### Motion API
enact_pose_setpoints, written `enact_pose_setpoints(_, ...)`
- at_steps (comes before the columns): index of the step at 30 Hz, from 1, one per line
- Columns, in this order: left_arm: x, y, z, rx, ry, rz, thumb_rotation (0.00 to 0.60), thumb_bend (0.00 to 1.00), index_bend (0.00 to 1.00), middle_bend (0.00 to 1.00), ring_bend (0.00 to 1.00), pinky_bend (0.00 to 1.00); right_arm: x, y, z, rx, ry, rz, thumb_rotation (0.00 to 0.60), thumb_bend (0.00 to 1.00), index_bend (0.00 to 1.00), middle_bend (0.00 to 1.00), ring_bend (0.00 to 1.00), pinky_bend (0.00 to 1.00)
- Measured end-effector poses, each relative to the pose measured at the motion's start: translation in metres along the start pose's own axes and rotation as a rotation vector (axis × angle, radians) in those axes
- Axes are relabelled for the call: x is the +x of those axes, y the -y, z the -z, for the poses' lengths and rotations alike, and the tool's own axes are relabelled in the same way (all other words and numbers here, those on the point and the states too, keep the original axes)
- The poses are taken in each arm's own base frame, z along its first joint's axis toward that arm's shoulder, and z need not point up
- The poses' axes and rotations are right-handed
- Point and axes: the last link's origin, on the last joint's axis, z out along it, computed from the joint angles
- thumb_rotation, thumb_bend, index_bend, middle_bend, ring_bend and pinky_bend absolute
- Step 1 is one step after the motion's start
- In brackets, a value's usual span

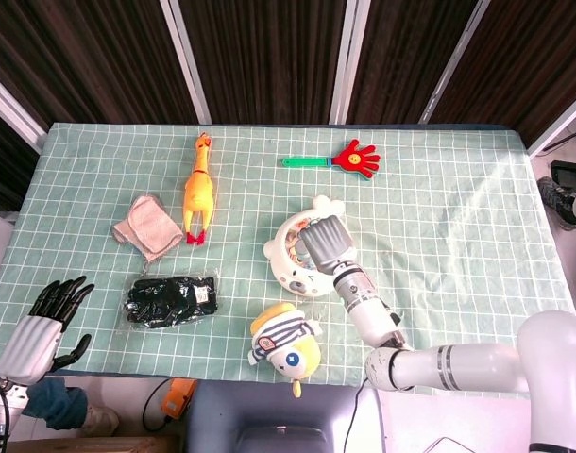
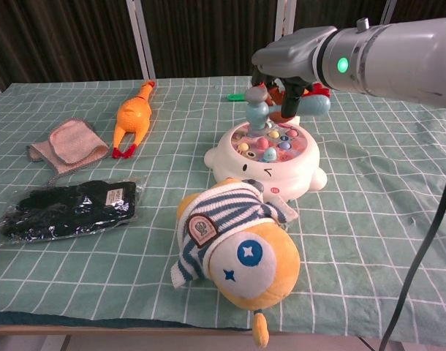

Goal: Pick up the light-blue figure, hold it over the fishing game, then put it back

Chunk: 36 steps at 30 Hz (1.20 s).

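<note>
Right, the right hand (image 2: 292, 62) holds the light-blue figure (image 2: 261, 111) over the fishing game (image 2: 270, 164); setting it down there comes next

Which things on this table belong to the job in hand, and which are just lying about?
In the job: light-blue figure, held by the right hand; fishing game beneath it.

Lying about: rubber chicken, red hand clapper, pink cloth, black gloves, striped plush toy.
</note>
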Motion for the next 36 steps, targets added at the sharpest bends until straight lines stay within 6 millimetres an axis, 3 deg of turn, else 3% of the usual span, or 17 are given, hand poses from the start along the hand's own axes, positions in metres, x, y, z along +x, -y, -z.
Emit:
enact_pose_setpoints(11,0.0,0.001,-0.001,0.0,0.001,0.002,0.6,0.39,0.0,0.0,0.0,0.0,-0.013,-0.005,-0.005,-0.048,0.053,0.062,0.6,0.63,1.0,0.66,0.7,0.72)
enact_pose_setpoints(21,0.001,0.001,0.0,0.001,-0.004,0.005,0.6,0.39,0.0,0.0,0.0,0.0,-0.025,0.003,-0.011,-0.055,0.098,0.089,0.6,0.62,1.0,0.66,0.7,0.72)
enact_pose_setpoints(36,0.003,0.003,0.001,0.002,-0.014,0.011,0.6,0.39,0.0,0.0,0.0,0.0,-0.025,0.003,-0.013,-0.087,0.112,0.087,0.6,0.62,1.0,0.66,0.7,0.71)
